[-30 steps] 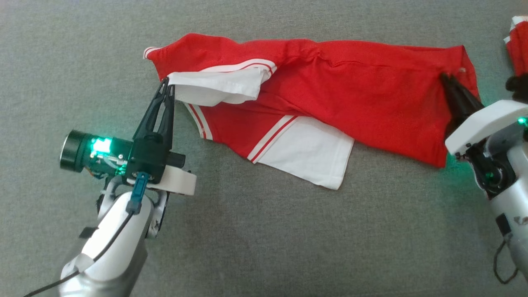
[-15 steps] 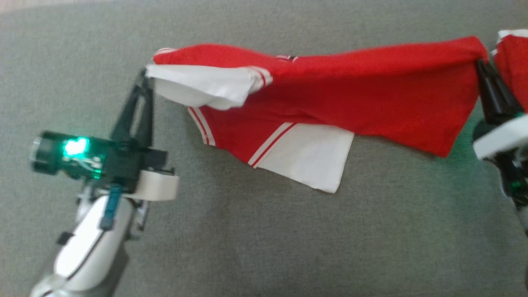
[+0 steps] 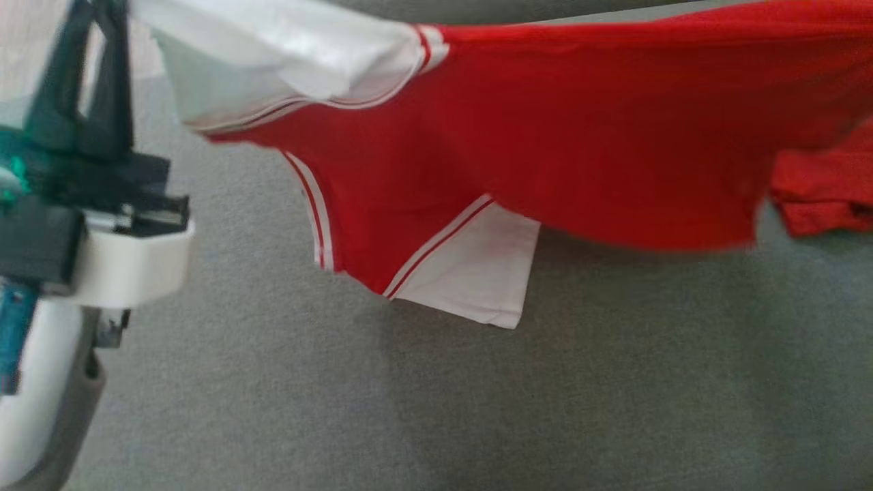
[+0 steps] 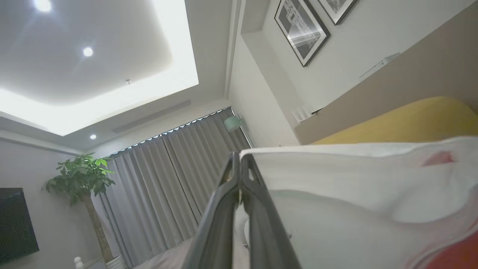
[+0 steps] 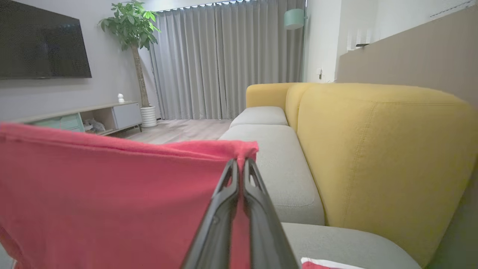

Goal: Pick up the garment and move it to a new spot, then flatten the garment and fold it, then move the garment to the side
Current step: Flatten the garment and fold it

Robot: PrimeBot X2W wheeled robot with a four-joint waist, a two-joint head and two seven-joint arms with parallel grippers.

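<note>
Aloft over the grey cushion (image 3: 273,409), the garment (image 3: 580,136) hangs stretched between the robot's two arms. At far left in the head view, the left gripper (image 3: 95,20) points up with its dark fingers clenched on the end of the white sleeve (image 3: 273,61); the left wrist view shows the same pinch, tips pressed together on the white cloth. From there the red body runs rightward in one long span, its long axis lying left to right across the robot's front. Its lower edge sags, and a second white sleeve (image 3: 477,279) dangles lowest; whether that one touches the cushion cannot be told. At the far end, seen in the right wrist view, the right gripper (image 5: 239,164) is clamped shut on the top corner of the red cloth, with the yellow backrest (image 5: 373,149) beyond it. A second red cloth (image 3: 818,198) lies on the cushion at right, under the hanging hem.

The step in hand appears to be the lift to turn the garment over. Each arm holds one end, so neither is nearer; the move likely turns on both rising together, keeping the span level and clear of the other cloth.
</note>
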